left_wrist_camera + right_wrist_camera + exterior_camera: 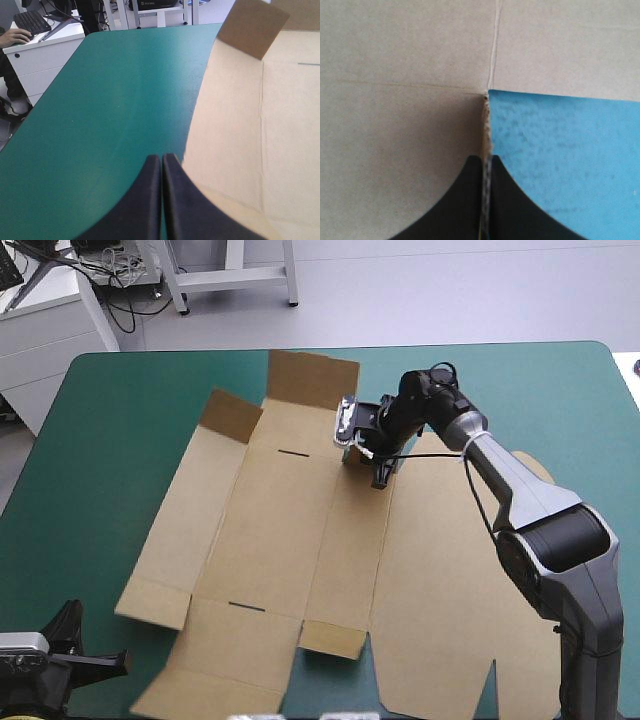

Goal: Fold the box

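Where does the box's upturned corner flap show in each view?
High view: the upturned flap at the far left corner of the box.
Left wrist view: the flap, far ahead of the left gripper.
Right wrist view: not in it.
Shared landmark: the dark slot in the neighbouring panel.

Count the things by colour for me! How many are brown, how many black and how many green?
Brown: 1, the box
Black: 2, the left pincer and the right pincer
Teal-green: 1, the table cover
Total: 4
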Controlling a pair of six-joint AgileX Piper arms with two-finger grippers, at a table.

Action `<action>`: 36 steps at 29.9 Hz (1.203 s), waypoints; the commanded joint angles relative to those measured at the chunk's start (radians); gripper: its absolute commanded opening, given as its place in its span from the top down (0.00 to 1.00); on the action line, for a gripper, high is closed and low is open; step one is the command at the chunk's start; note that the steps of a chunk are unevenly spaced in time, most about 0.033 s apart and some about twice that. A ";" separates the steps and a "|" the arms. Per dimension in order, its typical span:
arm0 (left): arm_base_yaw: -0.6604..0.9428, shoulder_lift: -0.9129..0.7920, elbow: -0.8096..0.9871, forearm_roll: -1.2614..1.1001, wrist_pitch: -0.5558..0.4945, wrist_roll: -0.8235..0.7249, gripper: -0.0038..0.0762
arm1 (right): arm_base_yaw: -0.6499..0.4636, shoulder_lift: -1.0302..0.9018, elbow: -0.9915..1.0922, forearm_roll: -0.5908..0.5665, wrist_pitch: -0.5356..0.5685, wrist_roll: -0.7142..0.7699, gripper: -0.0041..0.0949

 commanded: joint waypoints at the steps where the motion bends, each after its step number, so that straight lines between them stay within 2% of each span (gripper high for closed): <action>1: -0.007 -0.012 -0.023 -0.003 -0.079 -0.006 0.96 | 0.046 -0.056 -0.036 0.017 -0.085 -0.131 0.98; 9: -0.007 -0.012 -0.023 -0.003 -0.079 -0.006 0.96 | 0.111 -0.038 -0.036 0.030 -0.178 -0.161 0.97; 12: -0.007 -0.012 -0.023 -0.003 -0.079 -0.006 0.96 | 0.113 -0.024 -0.036 0.040 -0.184 -0.128 0.89; 15: -0.007 -0.012 -0.023 -0.003 -0.079 -0.006 0.96 | 0.113 -0.024 -0.036 0.040 -0.189 -0.092 0.69; 19: -0.007 -0.012 -0.023 -0.003 -0.079 -0.006 0.96 | 0.113 -0.035 -0.067 0.037 -0.188 -0.022 0.37; 21: -0.007 -0.012 -0.023 -0.003 -0.079 -0.006 0.96 | 0.113 -0.048 -0.091 -0.023 -0.178 0.029 0.28; 26: -0.007 -0.012 -0.023 -0.003 -0.079 -0.006 0.96 | 0.113 -0.086 -0.149 -0.147 -0.096 0.203 0.28; 30: -0.007 -0.012 -0.023 -0.003 -0.079 -0.006 0.96 | 0.113 -0.121 -0.182 -0.153 0.031 0.299 0.28; 34: -0.007 -0.012 -0.023 -0.003 -0.079 -0.006 0.96 | 0.113 -0.154 -0.183 -0.140 0.181 0.327 0.29; 36: -0.007 -0.012 -0.023 -0.003 -0.079 -0.006 0.96 | 0.105 -0.165 -0.181 -0.148 0.199 0.468 0.34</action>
